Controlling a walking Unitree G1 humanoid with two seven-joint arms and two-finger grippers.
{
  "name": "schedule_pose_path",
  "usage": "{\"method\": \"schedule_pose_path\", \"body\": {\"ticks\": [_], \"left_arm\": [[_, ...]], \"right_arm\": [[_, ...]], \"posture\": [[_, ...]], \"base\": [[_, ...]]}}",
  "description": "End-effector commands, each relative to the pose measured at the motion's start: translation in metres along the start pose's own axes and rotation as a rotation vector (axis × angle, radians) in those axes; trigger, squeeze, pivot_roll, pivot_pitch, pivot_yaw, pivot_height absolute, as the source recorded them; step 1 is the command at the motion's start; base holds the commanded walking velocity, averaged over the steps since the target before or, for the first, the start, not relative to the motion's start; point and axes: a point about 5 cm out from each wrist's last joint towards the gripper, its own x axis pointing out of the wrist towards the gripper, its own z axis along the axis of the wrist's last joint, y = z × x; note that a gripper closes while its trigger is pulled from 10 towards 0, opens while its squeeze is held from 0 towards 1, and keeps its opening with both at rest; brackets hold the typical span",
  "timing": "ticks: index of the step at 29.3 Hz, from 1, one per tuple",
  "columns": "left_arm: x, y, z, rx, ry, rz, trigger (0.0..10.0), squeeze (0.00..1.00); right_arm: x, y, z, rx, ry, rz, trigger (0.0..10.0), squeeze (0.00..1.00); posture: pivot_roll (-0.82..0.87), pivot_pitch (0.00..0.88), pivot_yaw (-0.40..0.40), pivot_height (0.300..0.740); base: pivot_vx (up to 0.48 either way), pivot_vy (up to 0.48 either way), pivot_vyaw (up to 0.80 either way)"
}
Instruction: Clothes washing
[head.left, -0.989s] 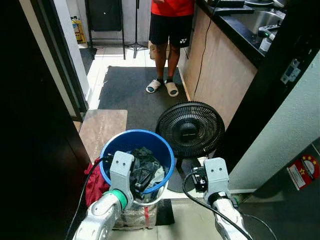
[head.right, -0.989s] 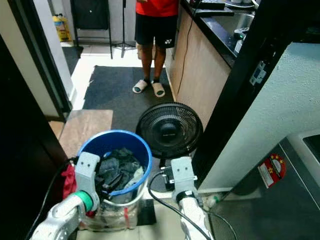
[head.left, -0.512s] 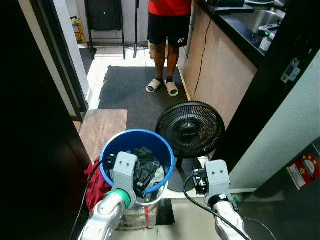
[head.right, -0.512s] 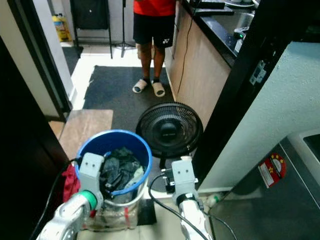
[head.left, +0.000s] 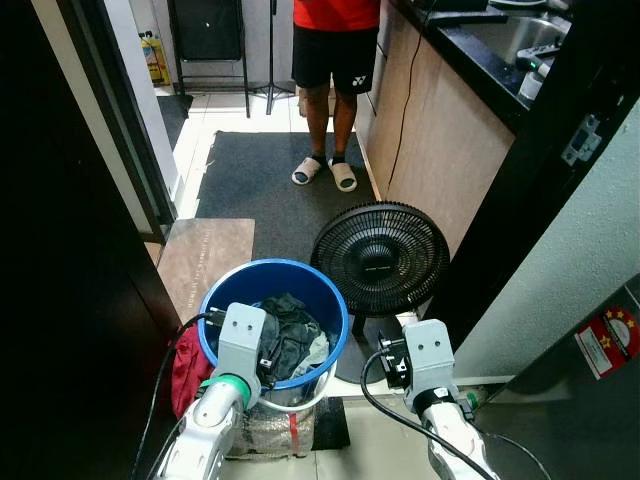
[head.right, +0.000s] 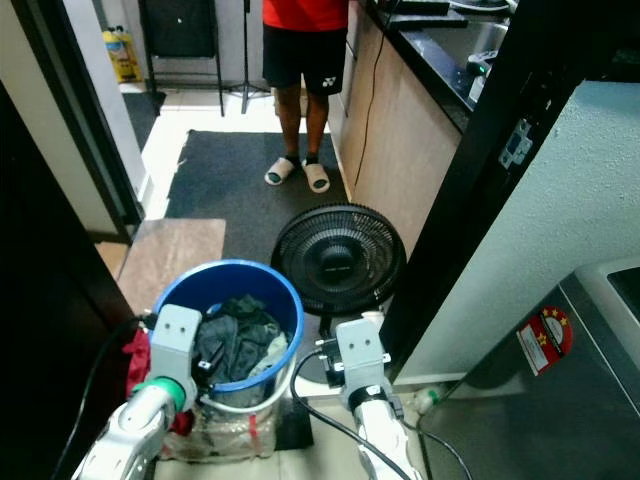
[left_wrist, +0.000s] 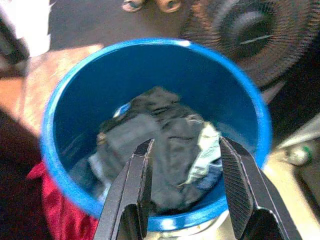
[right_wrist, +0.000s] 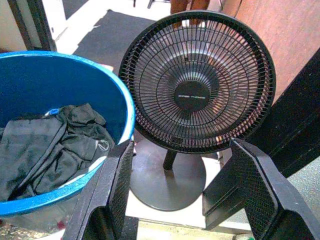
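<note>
**Q:** Above the laundry bucket, what is seen of the grippers?

**A:** The left gripper (left_wrist: 182, 187) is poised over the near rim of the blue bucket (head.left: 222, 300), its two black fingers (left_wrist: 131, 192) spread wide with nothing held between them. Framed in the gap is a heap of dark clothes (left_wrist: 160, 145) lying inside the bucket, with a pale patterned piece at one side. The right gripper (right_wrist: 182, 192) is parted just as widely and is empty; it is aimed past the bucket at a black floor fan (right_wrist: 196, 82) standing just beside it.

**Q:** Why are things judged to be placed this way?

**A:** The open fingers above the clothes suggest a reach into the bucket is being lined up, so that laundry can be lifted out for washing. The right arm appears to be held ready, not at work. A red cloth (head.left: 188, 360) is draped outside the bucket on the robot's left, against a dark door (head.left: 60, 300). The fan is set on the floor facing upward, touching nothing.

**Q:** What lies farther out, and can any writing be read?

**A:** Beyond the fan, a dark mat (head.left: 265, 190) is spread along a wooden counter front (head.left: 440, 130), and a person (head.left: 335, 60) in a red top, black shorts and sandals is standing on the mat's far end. A small white logo is seen on the shorts and a line of lettering on the fan's hub, both too small to be read. A red and yellow sticker (head.left: 608, 342) is fixed on a grey surface at the robot's right; its text cannot be made out.
</note>
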Motion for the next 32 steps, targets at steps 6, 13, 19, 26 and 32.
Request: {"method": "schedule_pose_path", "body": {"ticks": [6,13,19,26,32], "left_arm": [[0.001,-0.011,-0.003,0.084,0.007,-0.095,10.0,0.0],[0.003,-0.018,0.002,0.155,-0.035,-0.119,10.0,0.0],[0.011,0.011,0.01,0.181,-0.047,-0.046,10.0,0.0],[0.008,0.026,0.006,0.191,-0.04,0.004,10.0,0.0],[0.006,0.023,0.002,0.188,-0.034,0.017,10.0,0.0]], "right_arm": [[0.001,0.0,0.001,0.027,0.005,-0.012,10.0,0.0],[0.001,-0.002,0.002,0.042,0.004,-0.029,10.0,0.0],[0.007,0.013,0.002,0.056,0.015,0.005,10.0,0.0],[0.01,-0.007,0.004,0.004,0.009,-0.006,10.0,0.0],[0.005,-0.018,-0.005,-0.013,0.034,-0.021,10.0,0.0]], "posture": [[-0.03,0.031,0.052,0.74],[-0.03,0.035,0.067,0.74],[-0.01,0.017,0.043,0.74],[-0.01,0.032,0.021,0.74],[0.01,0.027,0.032,0.74]], "base": [[0.0,0.0,0.0],[0.0,0.0,0.0],[0.0,0.0,0.0],[0.0,0.0,0.0],[0.0,0.0,0.0]]}}
